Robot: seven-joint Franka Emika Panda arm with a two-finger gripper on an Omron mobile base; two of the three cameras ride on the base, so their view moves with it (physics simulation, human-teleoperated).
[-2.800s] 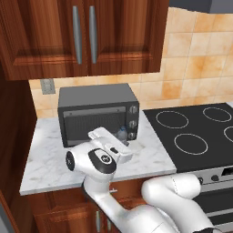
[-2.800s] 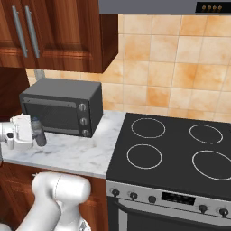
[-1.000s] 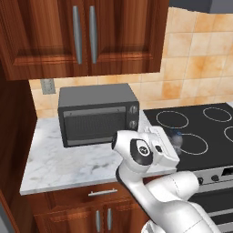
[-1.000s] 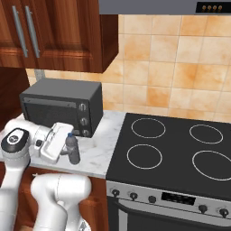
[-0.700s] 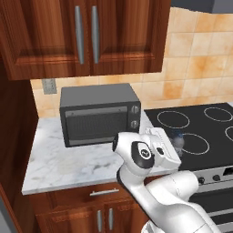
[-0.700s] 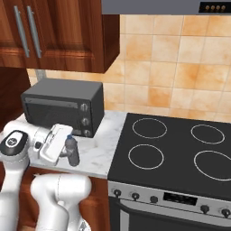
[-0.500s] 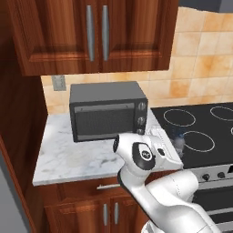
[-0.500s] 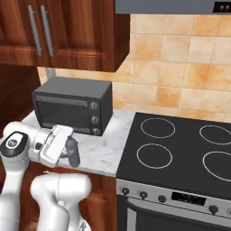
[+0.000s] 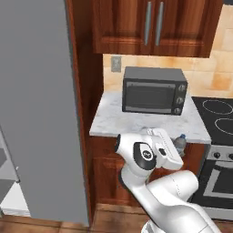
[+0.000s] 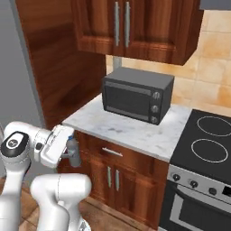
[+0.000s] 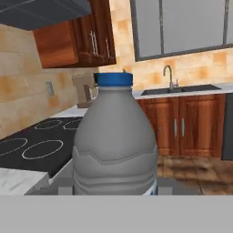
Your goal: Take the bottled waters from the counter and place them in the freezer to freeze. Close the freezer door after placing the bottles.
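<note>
Between the gripper (image 10: 67,151) jaws, seemingly upright, sits the clamped blue-capped bottle (image 11: 115,141).

Translucent grey plastic with a dull sheen on the water bottle (image 11: 114,141), topped by a matt blue cap (image 11: 114,79). Behind it, polished white marble with grey veining on the counter (image 9: 119,124) and matt dark metal with a glassy door on the toaster oven (image 9: 154,90); glossy reddish-brown wood on the upper cabinets (image 10: 135,27) above the oven. Flat, matt grey panel on the freezer door (image 9: 38,104) left of the counter, smooth glossy black on the stovetop (image 10: 211,140) to its right.
</note>
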